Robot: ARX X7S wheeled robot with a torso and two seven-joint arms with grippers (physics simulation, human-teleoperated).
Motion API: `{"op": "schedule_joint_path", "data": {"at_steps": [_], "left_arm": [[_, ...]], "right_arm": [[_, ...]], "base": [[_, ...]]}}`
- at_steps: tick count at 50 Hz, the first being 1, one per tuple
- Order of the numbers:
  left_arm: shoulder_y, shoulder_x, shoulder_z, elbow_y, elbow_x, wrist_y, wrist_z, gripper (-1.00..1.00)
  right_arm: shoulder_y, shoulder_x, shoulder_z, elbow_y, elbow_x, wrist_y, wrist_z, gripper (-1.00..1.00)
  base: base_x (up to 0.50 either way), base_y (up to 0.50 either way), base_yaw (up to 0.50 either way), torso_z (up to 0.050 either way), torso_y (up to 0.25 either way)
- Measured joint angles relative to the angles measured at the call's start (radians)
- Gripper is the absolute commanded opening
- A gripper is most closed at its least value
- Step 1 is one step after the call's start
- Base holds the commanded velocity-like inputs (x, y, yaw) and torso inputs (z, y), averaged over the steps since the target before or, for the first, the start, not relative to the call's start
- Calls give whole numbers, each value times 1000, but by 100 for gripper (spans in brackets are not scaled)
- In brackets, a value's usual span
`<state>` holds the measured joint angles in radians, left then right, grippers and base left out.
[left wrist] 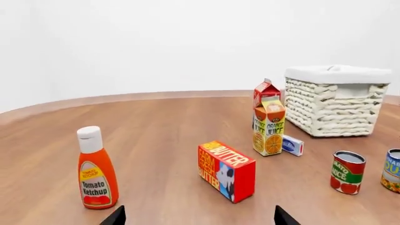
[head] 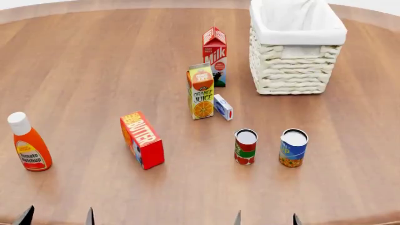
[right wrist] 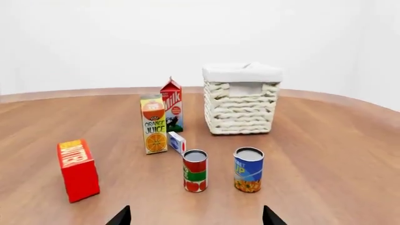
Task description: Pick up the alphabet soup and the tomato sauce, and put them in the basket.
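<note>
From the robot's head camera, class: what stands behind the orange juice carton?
The milk carton stands just behind the orange juice, which hides its lower left part. Farther back is bare table.

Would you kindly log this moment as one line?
alphabet soup: standing on table | tomato sauce: standing beside it | basket: no cans visible inside | both tools: open, holding nothing

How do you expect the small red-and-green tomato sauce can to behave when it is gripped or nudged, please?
The red-and-green tomato sauce can looks like rigid metal, so it probably won't deform. Standing upright on the wooden table, it could tip and then roll. Its smooth label may be slippery.
</note>
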<state>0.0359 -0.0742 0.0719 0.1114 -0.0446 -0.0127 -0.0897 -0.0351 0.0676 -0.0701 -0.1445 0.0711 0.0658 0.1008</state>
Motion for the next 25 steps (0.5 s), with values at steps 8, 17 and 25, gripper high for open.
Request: {"op": "schedule_joint_path", "data": {"at_steps": [8, 17, 25], "left_arm": [[25, -25, 20, 216, 13, -100, -20, 100], [33, -50, 33, 471, 26, -233, -39, 100], [21, -67, 42, 676, 35, -362, -52, 100]], "right_arm": [[-5, 21, -16, -196, 5, 92, 24, 100], [-1, 41, -27, -438, 12, 226, 59, 100], [18, 63, -43, -621, -4, 352, 90, 100]], "base": [[0, 0, 0, 0, 0], [0, 0, 0, 0, 0], [0, 0, 0, 0, 0]]}}
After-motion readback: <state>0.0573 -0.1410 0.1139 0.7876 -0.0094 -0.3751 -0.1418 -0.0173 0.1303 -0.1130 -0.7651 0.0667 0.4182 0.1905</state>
